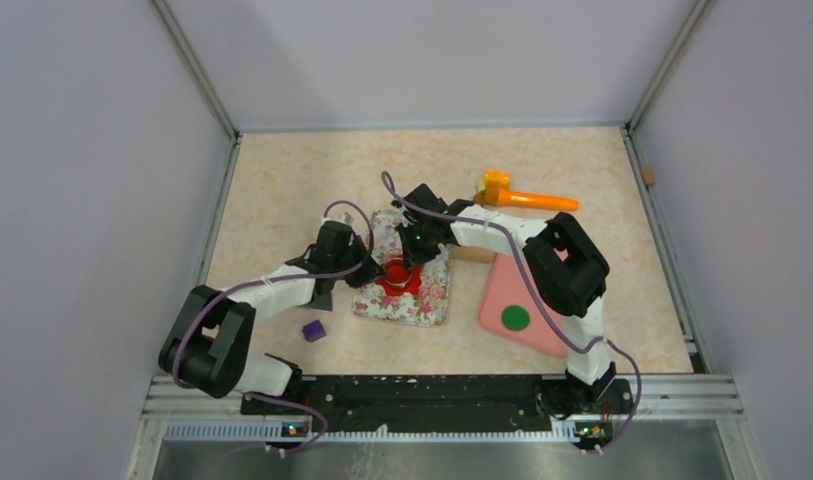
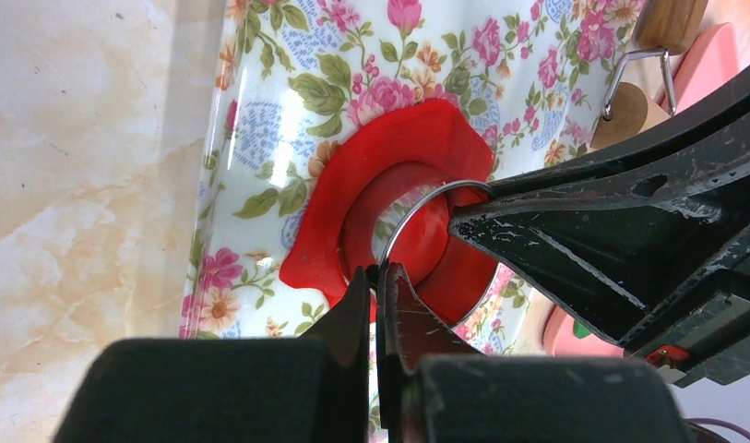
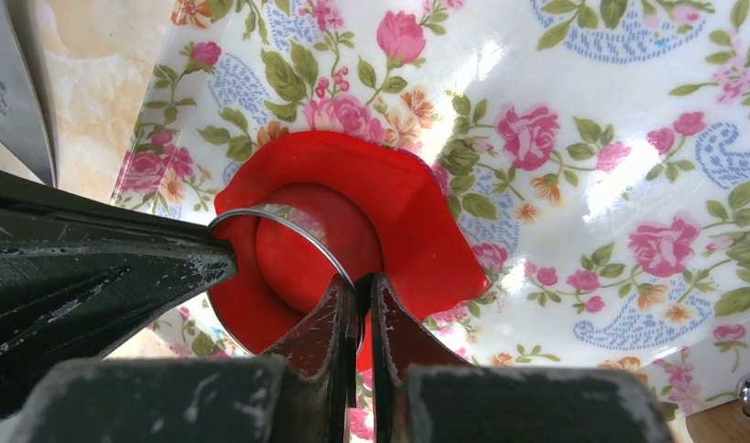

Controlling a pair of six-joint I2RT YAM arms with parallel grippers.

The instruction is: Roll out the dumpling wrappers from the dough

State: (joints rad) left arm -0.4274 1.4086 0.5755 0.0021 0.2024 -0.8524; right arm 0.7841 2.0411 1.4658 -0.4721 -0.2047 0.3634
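Both grippers are on the same thing here: the left gripper (image 2: 380, 277) and the right gripper (image 3: 359, 286) are each pinched tight on the thin rim of the metal ring (image 2: 445, 185), 1 on each side. The ring sits down on the red clay sheet (image 3: 398, 203) on the floral mat (image 1: 427, 300). The dumpling wrapper (image 3: 297, 254), a round red disc, lies inside the ring, with the ragged leftover clay all around it. Off to the right there's a pink board (image 1: 542, 290) with a green disc (image 1: 515, 318), and an orange toy hammer (image 1: 527, 198) behind.
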